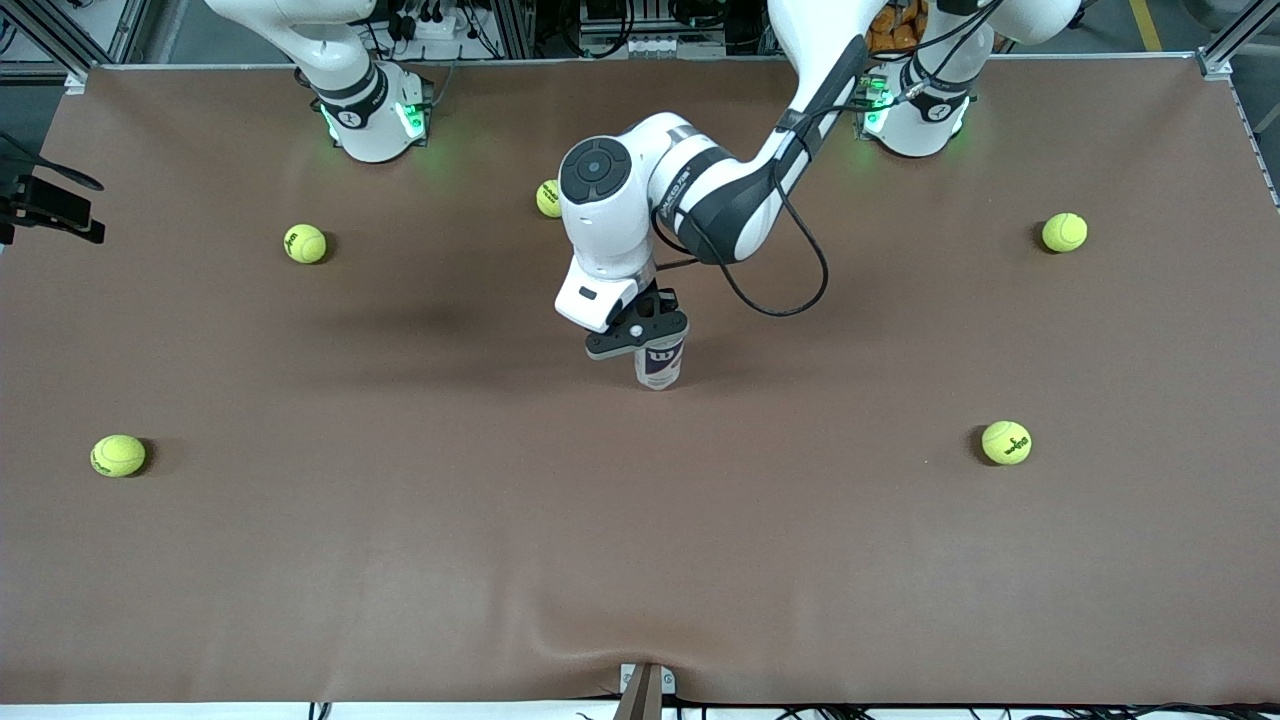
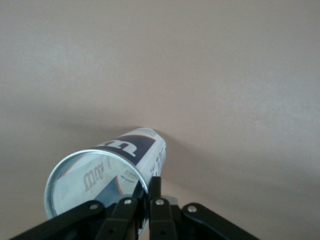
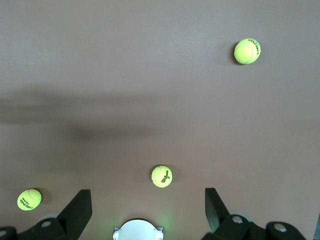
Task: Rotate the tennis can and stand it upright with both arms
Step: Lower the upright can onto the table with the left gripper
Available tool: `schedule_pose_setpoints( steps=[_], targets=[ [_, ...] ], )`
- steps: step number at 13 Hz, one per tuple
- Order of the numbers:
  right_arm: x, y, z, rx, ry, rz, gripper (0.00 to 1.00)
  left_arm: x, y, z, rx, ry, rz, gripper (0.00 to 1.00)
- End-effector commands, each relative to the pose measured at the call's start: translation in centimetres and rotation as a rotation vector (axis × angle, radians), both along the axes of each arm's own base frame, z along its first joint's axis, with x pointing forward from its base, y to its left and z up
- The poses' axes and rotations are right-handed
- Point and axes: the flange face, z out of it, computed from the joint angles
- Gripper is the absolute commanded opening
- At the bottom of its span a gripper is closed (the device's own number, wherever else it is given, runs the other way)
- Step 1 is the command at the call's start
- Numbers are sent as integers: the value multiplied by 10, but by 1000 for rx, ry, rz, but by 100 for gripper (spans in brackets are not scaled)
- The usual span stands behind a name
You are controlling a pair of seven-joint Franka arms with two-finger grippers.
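Note:
The tennis can (image 1: 659,366) stands near the middle of the brown table, navy W band showing, with its open silvery rim (image 2: 75,165) facing up. The left arm reaches in from its base, and my left gripper (image 1: 648,338) sits on top of the can. In the left wrist view that gripper (image 2: 148,189) is shut on the can's rim wall, one finger inside and one finger (image 2: 156,186) outside. My right gripper (image 3: 147,200) hangs open and holds nothing, high over the table close to the right arm's base (image 3: 137,231). It is at the left edge of the front view, where the right arm (image 1: 350,90) waits pulled back.
Several yellow tennis balls lie scattered on the mat: one (image 1: 549,198) beside the left arm's wrist, others toward the right arm's end (image 1: 305,243) (image 1: 118,455) and the left arm's end (image 1: 1064,232) (image 1: 1006,442). My black right gripper juts in at the table's edge.

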Motion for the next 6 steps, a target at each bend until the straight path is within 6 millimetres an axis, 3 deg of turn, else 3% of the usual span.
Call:
schedule_pose_setpoints(
  steps=[1,5,6],
  targets=[
    [-1,-6,2,4,-9,15,100,1,-1,1,14,-25,10,18],
    [-1,-4,3,3,-12,18,100,2,0,7,6,-30,15,24],
    [2,-3,3,0,-26,21,100,2,0,8,4,-30,16,41]
  ],
)
